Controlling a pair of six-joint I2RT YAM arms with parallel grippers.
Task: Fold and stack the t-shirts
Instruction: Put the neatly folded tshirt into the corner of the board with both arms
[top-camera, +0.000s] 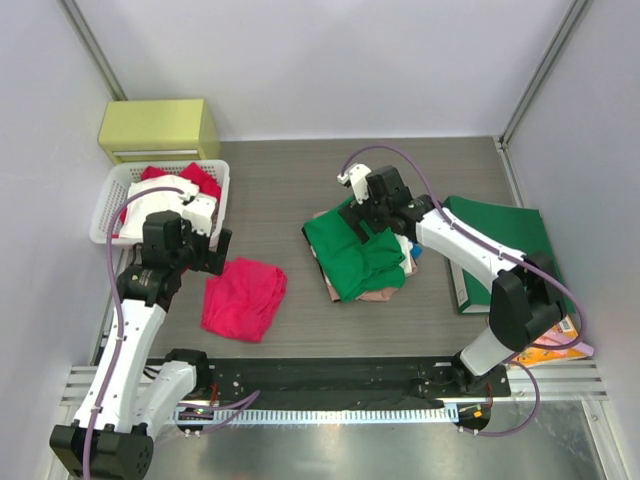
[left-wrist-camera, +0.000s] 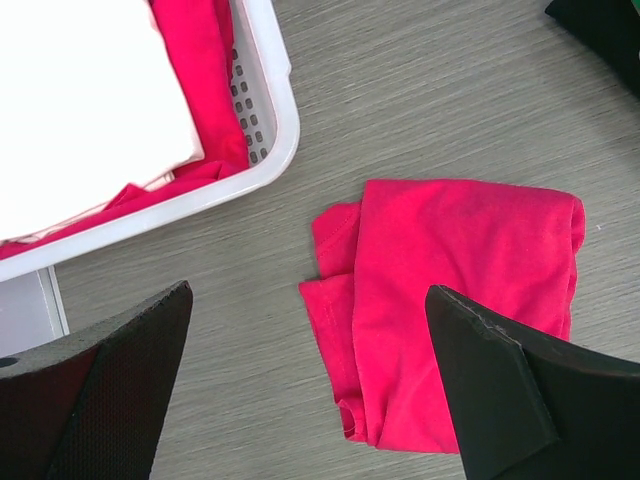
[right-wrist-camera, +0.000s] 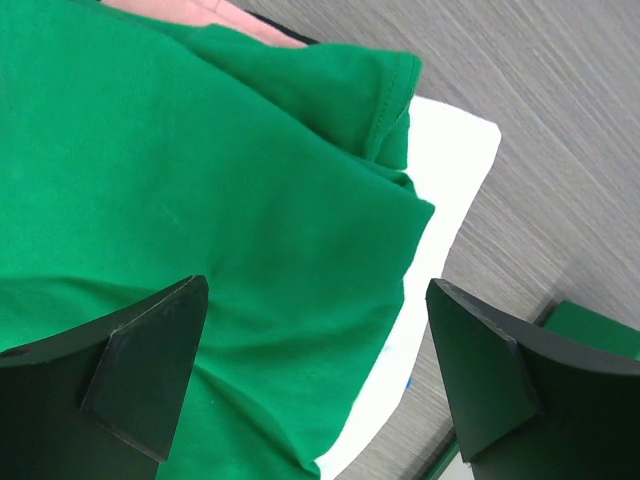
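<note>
Where it lies half-folded, red t-shirt (left-wrist-camera: 460, 300): on the surface (top-camera: 280, 180) just beside the basket (top-camera: 100, 225), under the left arm.
green t-shirt (right-wrist-camera: 200, 200): rumpled atop a beige-pink t-shirt (top-camera: 378, 295).
left fingers (left-wrist-camera: 120, 380): wide apart, empty.
right fingers (right-wrist-camera: 130, 370): wide apart, empty, above the green cloth.
handling: light, limp and quick to wrinkle; probably best pinched at a hem or corner.

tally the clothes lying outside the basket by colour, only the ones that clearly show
pinkish-red t-shirt: 1
green t-shirt: 1
pale pink garment, under the green one: 1
white garment, under the green one: 1
total: 4
</note>
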